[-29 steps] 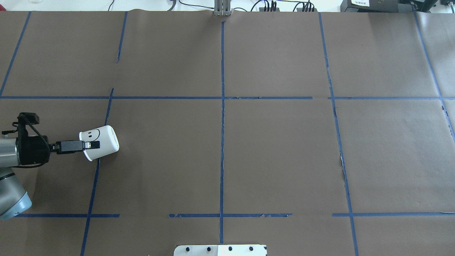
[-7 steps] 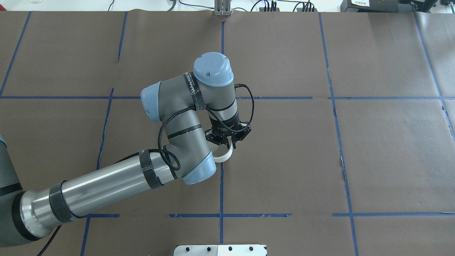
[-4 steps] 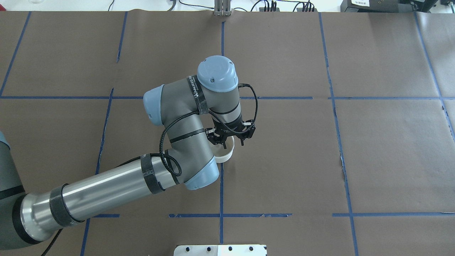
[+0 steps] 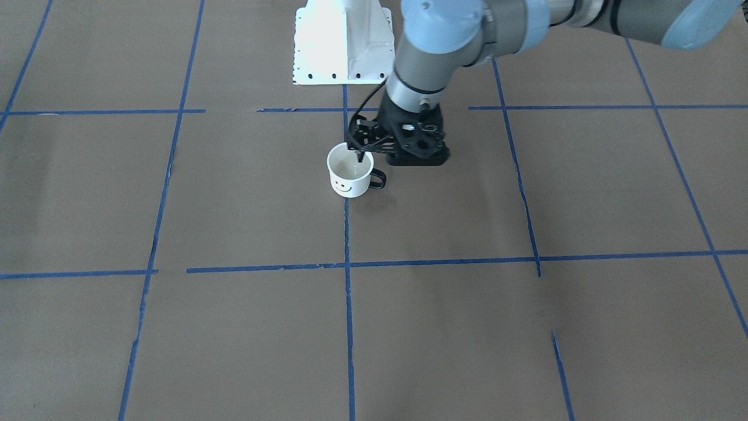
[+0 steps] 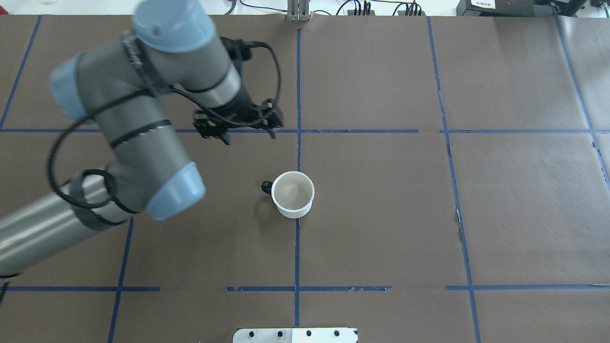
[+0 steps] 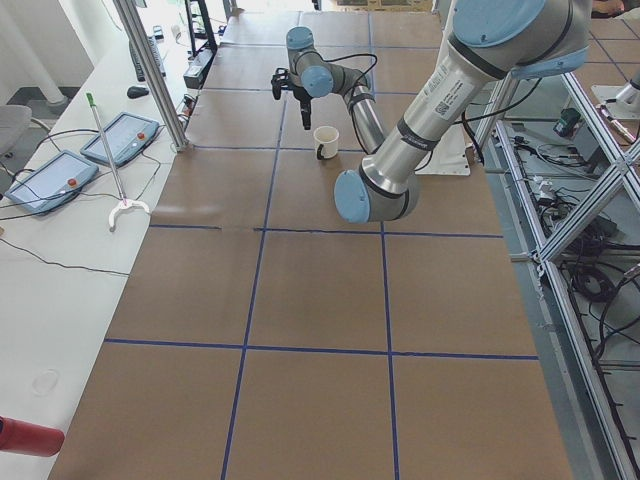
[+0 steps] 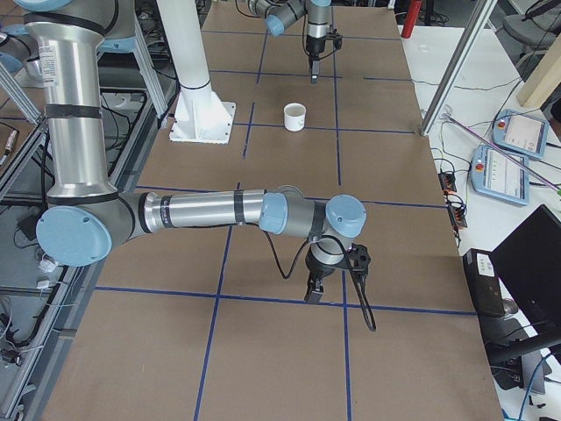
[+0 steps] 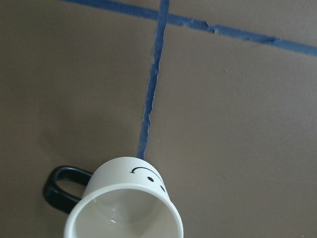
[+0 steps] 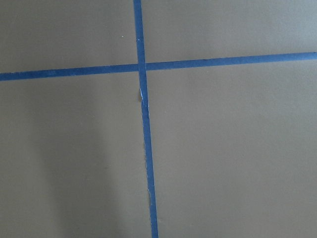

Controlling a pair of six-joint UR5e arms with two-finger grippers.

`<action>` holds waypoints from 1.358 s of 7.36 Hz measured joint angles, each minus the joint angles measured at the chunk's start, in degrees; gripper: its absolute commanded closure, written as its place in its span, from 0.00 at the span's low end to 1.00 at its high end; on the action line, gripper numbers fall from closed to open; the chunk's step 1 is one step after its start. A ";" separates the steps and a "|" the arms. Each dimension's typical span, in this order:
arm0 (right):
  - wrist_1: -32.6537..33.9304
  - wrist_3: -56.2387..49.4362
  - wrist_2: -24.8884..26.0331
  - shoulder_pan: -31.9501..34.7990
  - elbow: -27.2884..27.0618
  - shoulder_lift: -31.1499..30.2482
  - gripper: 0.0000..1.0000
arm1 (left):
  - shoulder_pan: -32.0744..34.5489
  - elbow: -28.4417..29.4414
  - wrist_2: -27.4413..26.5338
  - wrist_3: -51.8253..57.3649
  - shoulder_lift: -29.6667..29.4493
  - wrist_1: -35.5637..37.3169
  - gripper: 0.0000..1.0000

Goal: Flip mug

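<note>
mug (image 8: 124,203): we lose its near rim past the left wrist view's lower edge | right gripper (image 7: 313,294): far from mug, we cannot read its jaws

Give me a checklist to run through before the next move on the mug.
1. Mug stands upright on the table, opening up: ok.
2. Left gripper is apart from the mug in the overhead view: ok.
3. Left gripper's fingers are spread open: ok.
4. Handle is free, with nothing touching it: ok.
5. Right gripper open or shut: cannot tell, since it shows only in a side view.
</note>
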State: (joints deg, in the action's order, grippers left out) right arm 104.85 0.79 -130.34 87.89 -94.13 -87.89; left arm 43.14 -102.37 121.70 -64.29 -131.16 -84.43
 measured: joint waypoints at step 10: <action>0.00 0.00 0.00 0.00 0.00 0.00 0.00 | 44.11 6.65 11.92 72.82 40.56 -1.33 0.00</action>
State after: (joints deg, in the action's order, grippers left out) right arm 104.85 0.79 -130.34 87.89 -94.13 -87.89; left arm 87.25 -95.72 133.62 8.53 -90.60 -85.75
